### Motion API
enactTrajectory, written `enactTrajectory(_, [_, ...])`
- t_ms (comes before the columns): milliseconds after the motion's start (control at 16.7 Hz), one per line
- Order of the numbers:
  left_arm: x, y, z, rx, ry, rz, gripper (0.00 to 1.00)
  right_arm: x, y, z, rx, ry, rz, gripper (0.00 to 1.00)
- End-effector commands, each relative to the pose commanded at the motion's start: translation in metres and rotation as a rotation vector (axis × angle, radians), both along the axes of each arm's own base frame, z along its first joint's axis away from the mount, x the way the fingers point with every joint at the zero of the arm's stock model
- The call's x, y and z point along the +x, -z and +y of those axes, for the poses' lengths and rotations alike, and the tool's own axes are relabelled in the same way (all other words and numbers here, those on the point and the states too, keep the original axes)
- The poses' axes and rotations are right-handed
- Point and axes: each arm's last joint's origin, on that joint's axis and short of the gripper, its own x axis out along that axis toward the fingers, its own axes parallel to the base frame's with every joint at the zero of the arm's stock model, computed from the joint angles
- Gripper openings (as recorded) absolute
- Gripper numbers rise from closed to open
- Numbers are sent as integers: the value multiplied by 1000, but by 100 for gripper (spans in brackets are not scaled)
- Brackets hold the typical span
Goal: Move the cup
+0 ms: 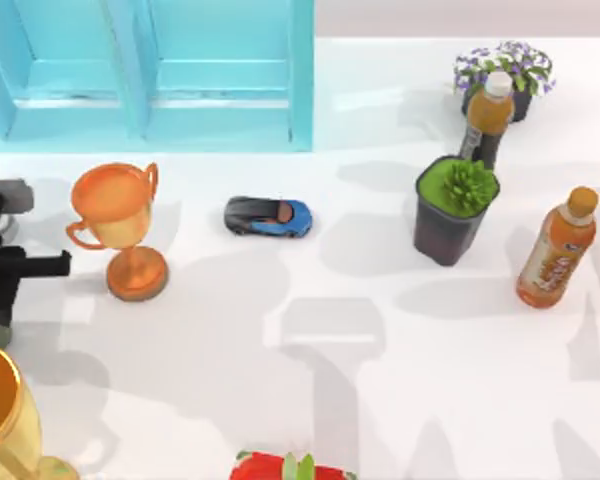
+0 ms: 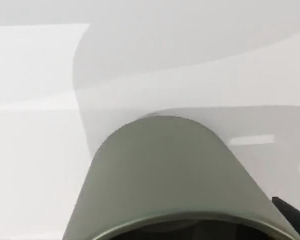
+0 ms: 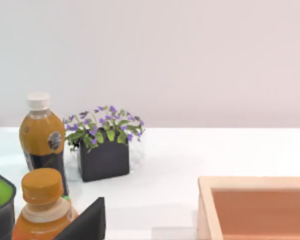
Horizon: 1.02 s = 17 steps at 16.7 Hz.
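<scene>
The cup point(image 2: 175, 185), a plain matte grey-olive tumbler, sits very close in the left wrist view. Its wide rim is nearest the camera and its narrower base points away over the white table. My left gripper point(image 1: 42, 263) is at the table's far left edge in the top view, just left of the orange trophy. A dark piece of it shows beside the cup's rim in the wrist view. My right arm stays off to the right, looking across the table at bottles and flowers.
Orange two-handled trophy point(image 1: 120, 225), gold trophy point(image 1: 5, 425), toy car point(image 1: 268, 216), green plant in a dark pot point(image 1: 452, 210), two orange bottles point(image 1: 555, 250) point(image 1: 485, 115), purple flowers point(image 1: 505, 68), blue cabinet point(image 1: 150, 70), a red item point(image 1: 290, 468), a wooden box point(image 3: 255, 205).
</scene>
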Motion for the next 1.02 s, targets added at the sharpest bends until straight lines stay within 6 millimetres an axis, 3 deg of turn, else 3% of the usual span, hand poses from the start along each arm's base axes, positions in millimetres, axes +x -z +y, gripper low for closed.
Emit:
enactTrajectory(660, [0, 0, 0, 0, 0, 0, 98, 0, 0, 0, 0, 0, 0, 100])
enactTrajectory(1020, [0, 0, 0, 0, 0, 0, 100, 0, 0, 0, 0, 0, 0, 100])
